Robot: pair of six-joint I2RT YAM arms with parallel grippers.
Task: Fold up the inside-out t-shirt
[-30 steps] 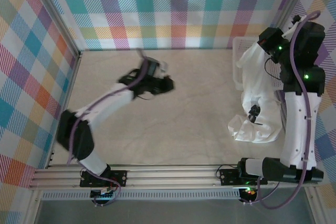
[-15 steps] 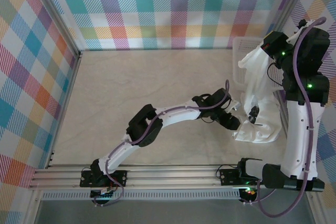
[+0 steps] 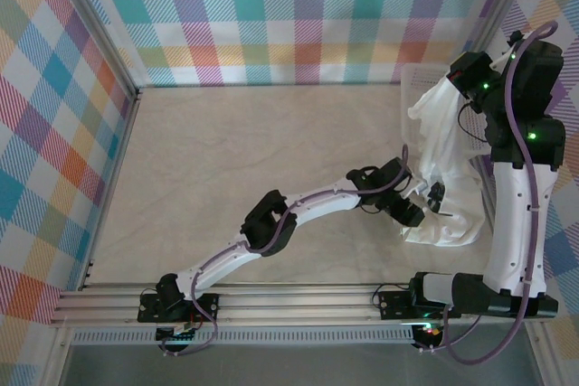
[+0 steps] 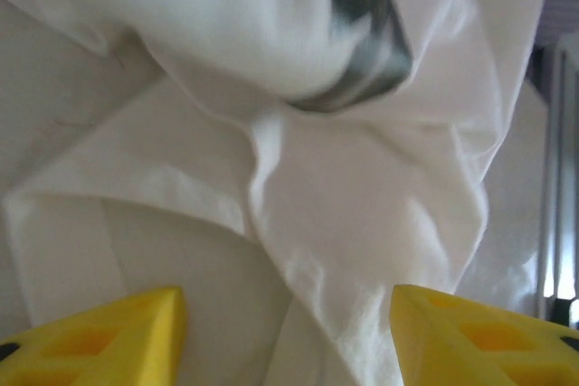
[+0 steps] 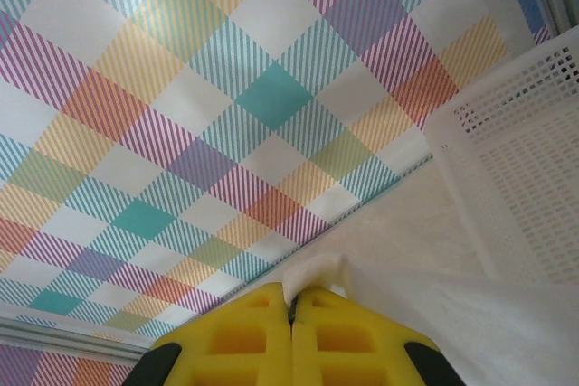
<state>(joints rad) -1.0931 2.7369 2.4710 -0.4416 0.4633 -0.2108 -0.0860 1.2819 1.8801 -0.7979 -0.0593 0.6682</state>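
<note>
Left pincer (image 4: 285, 314) stands spread at the lower folds of the inside-out t-shirt (image 3: 445, 178), which hangs draped just in front of the white mesh basket (image 5: 534, 160). Up beside that basket, the right pincer (image 5: 291, 306) pinches the shirt's top edge.

Beige table (image 3: 253, 160), surface faintly creased: white mesh basket (image 3: 414, 76) stands at the far right corner, lower end of the inside-out t-shirt (image 3: 448, 223) lies heaped at right, toward the near edge.
</note>
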